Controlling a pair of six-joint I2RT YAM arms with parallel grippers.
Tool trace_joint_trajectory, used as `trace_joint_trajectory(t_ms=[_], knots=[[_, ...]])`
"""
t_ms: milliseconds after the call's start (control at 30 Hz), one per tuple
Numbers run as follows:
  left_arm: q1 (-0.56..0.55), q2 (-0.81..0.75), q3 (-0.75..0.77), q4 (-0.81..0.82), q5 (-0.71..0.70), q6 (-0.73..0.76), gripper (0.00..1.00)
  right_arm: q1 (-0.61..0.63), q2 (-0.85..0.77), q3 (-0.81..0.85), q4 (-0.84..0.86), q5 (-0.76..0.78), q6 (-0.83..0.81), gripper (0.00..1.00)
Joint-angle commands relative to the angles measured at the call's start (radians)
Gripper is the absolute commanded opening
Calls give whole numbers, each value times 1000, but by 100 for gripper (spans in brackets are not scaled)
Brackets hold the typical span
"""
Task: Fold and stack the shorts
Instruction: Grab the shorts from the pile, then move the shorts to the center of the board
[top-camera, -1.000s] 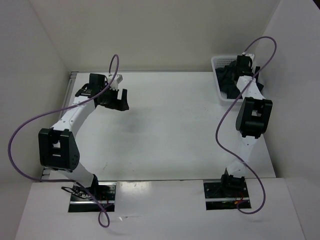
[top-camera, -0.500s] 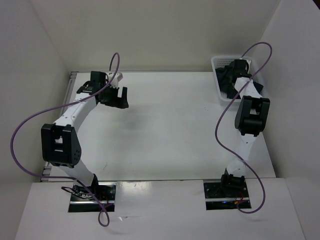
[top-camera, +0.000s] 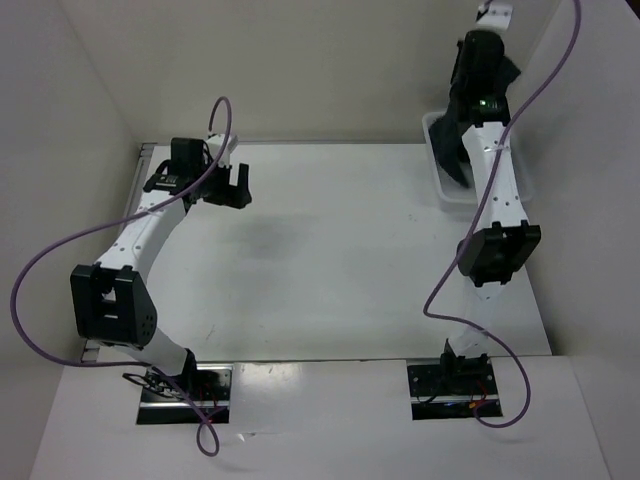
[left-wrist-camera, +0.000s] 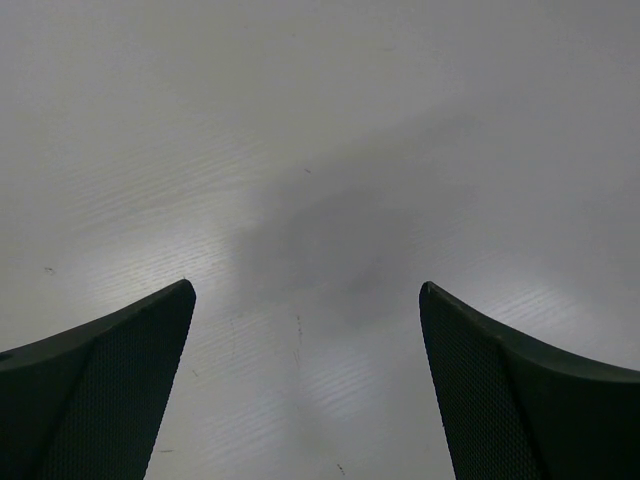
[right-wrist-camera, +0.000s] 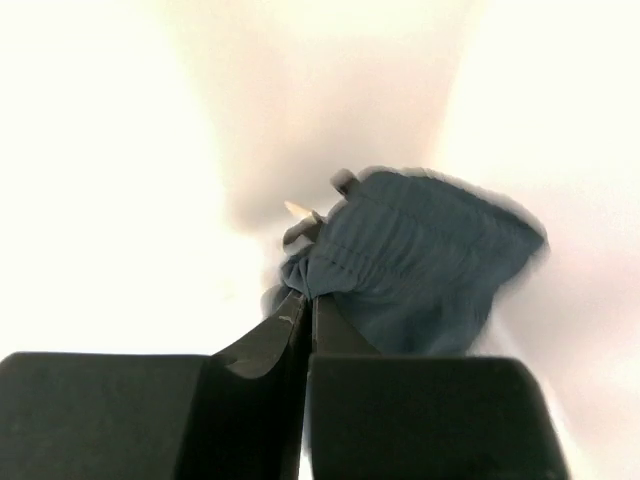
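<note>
Look at the long white and black right arm (top-camera: 497, 180), standing straight across the white mesh plastic basket (top-camera: 450, 198) and hiding most of it from above. Close in, the thin black fabric shorts (right-wrist-camera: 410, 260) are smeared with blur, their lower part tucked behind the right end effector (right-wrist-camera: 303, 300). The left end effector (left-wrist-camera: 307, 290) has its fingers (left-wrist-camera: 110, 390) cut off at the bottom edge.

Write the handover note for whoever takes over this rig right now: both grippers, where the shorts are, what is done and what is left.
Right gripper: shut on the shorts, pinching gathered fabric. They hang from it, raised above the white basket at the far right corner.
Left gripper: open and empty, over the bare table on the far left side.
Done: one pair grasped and held up.
Left: lay it flat on the table, fold it, stack it. Whether more pairs remain in the basket cannot be told.
</note>
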Motion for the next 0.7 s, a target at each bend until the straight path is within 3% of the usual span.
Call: trace_joint_trajectory(t_ms=[0,200,300,400,467,500,533,600,667], knots=[[-3,-60,-17,80,-41,4,100,103,-144,317,57,-17,-26,0],[-3,-111,-36,125,-109,4,100,312,-24,707,-119,-197,55,0],[-3,-123,-36,134,-164,4,100,348,1,708,-209,-313,137,0],[26,-144,-23,143,-175,4,100,349,-8,576,-249,-425,213,0],[50,-157,-14,143,-175,4,100,349,-18,445,-286,-470,222,18],[50,-157,-14,134,-175,4,100,349,-41,386,-286,-529,211,47],[50,-169,-14,134,-175,4,100,349,-57,254,-286,-550,211,63],[50,-183,-34,105,-158,4,100,349,-141,93,-271,-571,184,82],[50,-207,-46,44,-90,4,100,349,-217,-158,-198,-571,166,88]])
